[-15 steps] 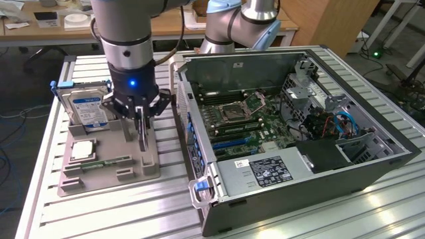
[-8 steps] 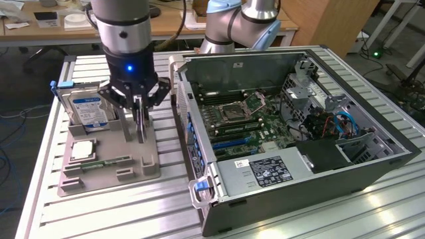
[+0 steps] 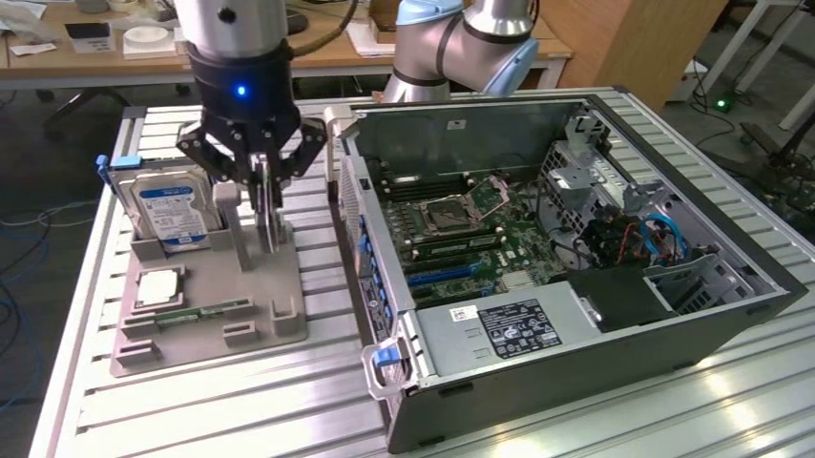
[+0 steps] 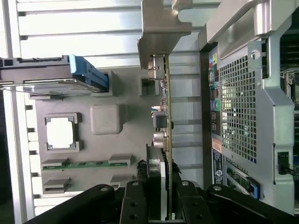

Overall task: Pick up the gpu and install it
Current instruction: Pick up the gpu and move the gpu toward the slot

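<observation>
The gpu [image 3: 271,229] stands on edge over the grey holder [image 3: 255,329], a thin green board seen nearly edge-on. In the wrist view the gpu [image 4: 167,107] runs as a narrow green strip with its silver bracket [image 4: 161,32] at the far end. My gripper [image 3: 263,186] comes down from above with its black fingers closed on the card's upper edge. The wrist view has the gripper [image 4: 161,179] clamping the board from both sides. Whether the card's lower edge still sits in the holder's slot I cannot tell.
The holder [image 4: 107,119] also carries a silver hard drive [image 3: 172,210] with a blue-white label, a square processor [image 3: 156,286] and a narrow green memory stick [image 3: 204,312]. The open computer case [image 3: 548,258] lies close on the exterior view's right, motherboard exposed, its perforated rear wall [image 4: 243,107] beside the card.
</observation>
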### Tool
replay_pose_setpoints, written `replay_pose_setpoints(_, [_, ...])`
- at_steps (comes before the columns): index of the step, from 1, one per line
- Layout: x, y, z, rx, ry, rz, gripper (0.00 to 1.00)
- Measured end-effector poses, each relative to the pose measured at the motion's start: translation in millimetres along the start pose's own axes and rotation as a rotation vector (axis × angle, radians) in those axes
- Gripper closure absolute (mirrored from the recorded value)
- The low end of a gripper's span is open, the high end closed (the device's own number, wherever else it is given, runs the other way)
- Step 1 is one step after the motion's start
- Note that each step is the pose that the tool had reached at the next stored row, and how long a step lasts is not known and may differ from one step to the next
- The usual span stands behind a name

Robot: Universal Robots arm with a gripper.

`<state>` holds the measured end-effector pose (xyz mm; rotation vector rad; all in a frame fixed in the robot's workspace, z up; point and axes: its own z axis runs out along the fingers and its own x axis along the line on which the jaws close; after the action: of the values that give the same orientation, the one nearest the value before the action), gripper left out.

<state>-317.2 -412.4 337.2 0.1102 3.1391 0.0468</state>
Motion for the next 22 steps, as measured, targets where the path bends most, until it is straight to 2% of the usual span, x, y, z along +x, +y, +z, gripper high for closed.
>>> replay_pose_setpoints(12, [0.0, 1.4, -48.6, -0.0038, 0.0003, 0.0, 0.72])
replay_pose_setpoints(22, [0.1, 2.3, -77.1, -0.0042, 0.0003, 0.0, 0.72])
